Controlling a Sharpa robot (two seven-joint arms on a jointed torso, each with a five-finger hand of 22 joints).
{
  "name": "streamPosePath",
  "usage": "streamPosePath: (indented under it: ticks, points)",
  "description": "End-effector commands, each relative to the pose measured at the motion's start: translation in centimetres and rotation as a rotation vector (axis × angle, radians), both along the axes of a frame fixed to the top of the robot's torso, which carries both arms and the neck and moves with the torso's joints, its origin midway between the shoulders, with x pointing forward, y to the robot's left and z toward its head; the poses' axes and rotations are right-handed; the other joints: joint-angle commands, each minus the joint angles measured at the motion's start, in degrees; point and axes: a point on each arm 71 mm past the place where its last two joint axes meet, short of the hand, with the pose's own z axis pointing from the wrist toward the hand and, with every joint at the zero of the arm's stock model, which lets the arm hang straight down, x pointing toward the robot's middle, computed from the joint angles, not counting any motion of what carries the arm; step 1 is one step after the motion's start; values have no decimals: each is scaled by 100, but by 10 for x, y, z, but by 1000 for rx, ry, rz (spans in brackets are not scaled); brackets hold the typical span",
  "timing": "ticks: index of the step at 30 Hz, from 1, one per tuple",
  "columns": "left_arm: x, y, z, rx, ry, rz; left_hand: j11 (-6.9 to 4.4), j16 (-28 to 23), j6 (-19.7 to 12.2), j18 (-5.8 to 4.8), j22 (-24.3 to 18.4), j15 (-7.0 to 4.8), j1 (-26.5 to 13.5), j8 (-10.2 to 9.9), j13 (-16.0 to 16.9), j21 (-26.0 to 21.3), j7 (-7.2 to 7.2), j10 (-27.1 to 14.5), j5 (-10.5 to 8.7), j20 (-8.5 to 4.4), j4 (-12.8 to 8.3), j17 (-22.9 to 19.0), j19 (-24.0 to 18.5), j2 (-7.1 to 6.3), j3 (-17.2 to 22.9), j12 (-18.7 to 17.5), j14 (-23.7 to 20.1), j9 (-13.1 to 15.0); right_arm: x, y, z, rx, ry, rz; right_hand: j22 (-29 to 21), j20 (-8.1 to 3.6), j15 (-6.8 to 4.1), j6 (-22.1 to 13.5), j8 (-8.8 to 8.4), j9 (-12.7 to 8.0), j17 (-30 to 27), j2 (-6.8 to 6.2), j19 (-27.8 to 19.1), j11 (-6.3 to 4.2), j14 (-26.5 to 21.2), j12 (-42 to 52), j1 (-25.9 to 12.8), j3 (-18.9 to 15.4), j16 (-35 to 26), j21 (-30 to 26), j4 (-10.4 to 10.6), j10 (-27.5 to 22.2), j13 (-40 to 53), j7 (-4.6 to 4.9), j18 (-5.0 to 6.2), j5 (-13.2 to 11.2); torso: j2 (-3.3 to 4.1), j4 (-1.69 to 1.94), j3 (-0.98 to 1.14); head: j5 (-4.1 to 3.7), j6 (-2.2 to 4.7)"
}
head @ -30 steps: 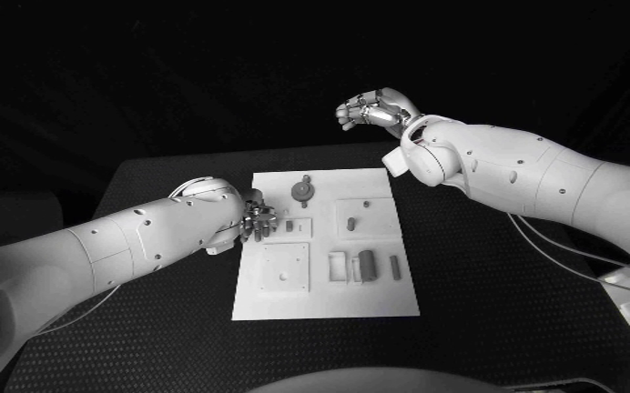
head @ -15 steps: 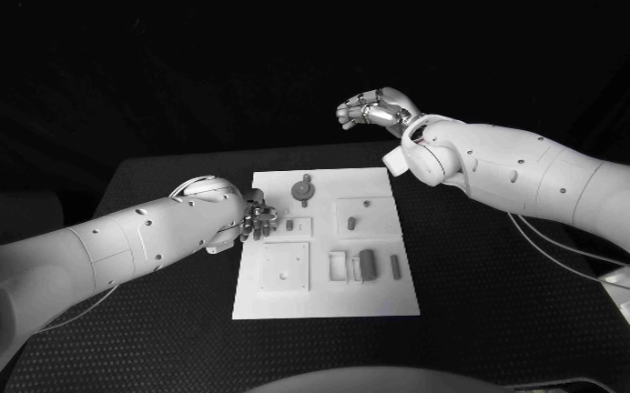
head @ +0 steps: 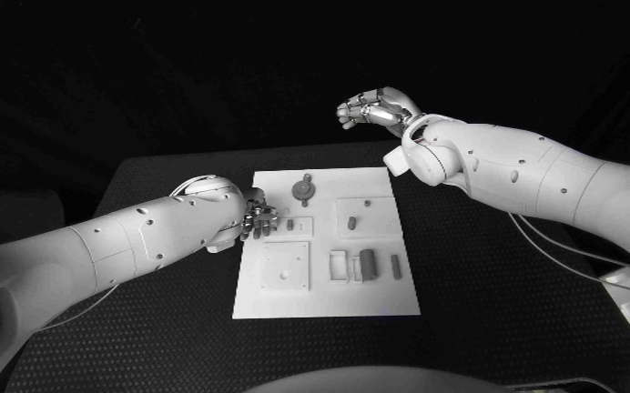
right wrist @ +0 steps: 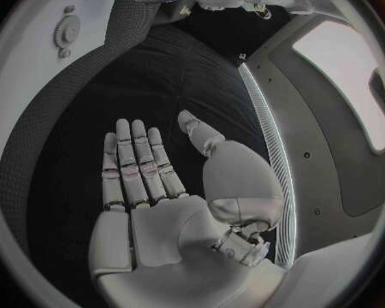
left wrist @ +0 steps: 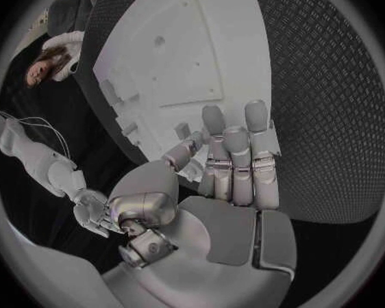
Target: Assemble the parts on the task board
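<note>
While the left robot hand (head: 256,222) hovered at the task board (head: 327,297) edge on the worktop (head: 499,284), fingers together, whether it held a part was unclear. It should descend slowly and squarely. The right robot hand (head: 376,109) hung empty, fingers apart, beyond the board.

left hand (head: 258,221) stayed still at edge of task board (head: 329,297)
</note>
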Motion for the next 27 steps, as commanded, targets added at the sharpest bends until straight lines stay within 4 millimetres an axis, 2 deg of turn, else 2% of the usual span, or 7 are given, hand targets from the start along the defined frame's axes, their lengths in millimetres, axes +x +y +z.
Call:
streamPosePath:
  ticks: [1, 5, 11, 19, 27]
  points:
    - [-3, 0, -5, 32, 25, -15, -47, 56, 62, -18, 150, -65, -67, 37, 11, 57, 0, -7, 34, -51, -12, -17, 71, 37, 43, 60, 5, 18, -1, 2, 0, 1, -6, 18, -3, -2, 5, -43, 14, -10, -9, 5, -27, -4, -29, -22, -63, 4, -5, -20, 38, 22, -3, 82, 17, -6, 2, 0, 0, 2, -3]
    - [-2, -2, -6, 32, 22, -15, -72, 149, 116, -19, 150, -90, -97, 56, 23, 143, -26, -4, 150, -73, -14, -47, 90, 38, 53, 165, 20, 50, -1, 3, 0, 2, -5, 19, -3, -2, 5, -43, 14, -10, -10, 5, -29, -4, -30, -23, -64, 5, -5, -20, 39, 22, -3, 82, 17, -6, 4, -3, 2, 5, -8]
    - [-2, -5, -7, 40, 29, -27, -74, 184, 119, -24, 149, -93, -140, 51, 19, 181, -28, -21, 162, -80, -14, -78, 80, 79, 52, 213, 10, 63, -1, 3, 0, 2, -5, 20, -2, -3, 6, -43, 14, -11, -10, 6, -31, -4, -31, -24, -64, 6, -5, -19, 39, 23, -3, 82, 16, -5, 0, 0, 1, 6, -12]
    - [-5, -10, -8, 45, 45, -44, -95, 265, 163, -25, 150, -113, -167, 67, 23, 260, -49, -8, 252, -97, -15, -112, 98, 71, 68, 310, 34, 93, -1, 3, 0, 2, -5, 20, -2, -3, 6, -43, 15, -11, -11, 6, -33, -4, -32, -25, -63, 7, -4, -18, 39, 23, -3, 81, 16, -5, 1, -3, 2, 4, -32]
    - [-6, -14, -8, 46, 50, -56, -105, 311, 182, -31, 149, -123, -185, 72, 24, 309, -59, -4, 265, -101, -14, -133, 110, 78, 72, 367, 44, 109, -1, 3, 0, 2, -5, 21, -1, -3, 7, -44, 15, -12, -12, 6, -35, -4, -33, -26, -64, 8, -3, -17, 39, 24, -2, 81, 15, -6, 1, 0, 0, 3, -46]
